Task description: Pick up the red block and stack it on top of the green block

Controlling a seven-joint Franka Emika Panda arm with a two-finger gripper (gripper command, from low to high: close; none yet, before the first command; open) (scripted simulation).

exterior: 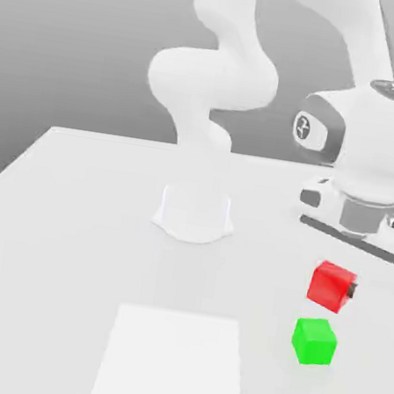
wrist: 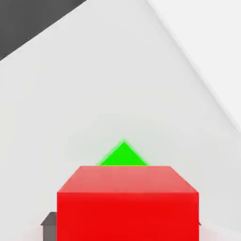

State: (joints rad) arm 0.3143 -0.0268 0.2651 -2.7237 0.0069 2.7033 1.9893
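Observation:
The red block hangs in the air between the fingers of my gripper, which is shut on it. One dark fingertip shows at the block's side toward the exterior view's right. The green block rests on the table just under the red one, with a small gap between them. In the hand view the red block sits close in front, held in my gripper. A corner of the green block peeks out past its far edge, and a grey fingertip flanks it.
The arm's white base stands at the middle back of the white table. A paler rectangular patch lies on the table near its front edge, toward the exterior view's left of the blocks.

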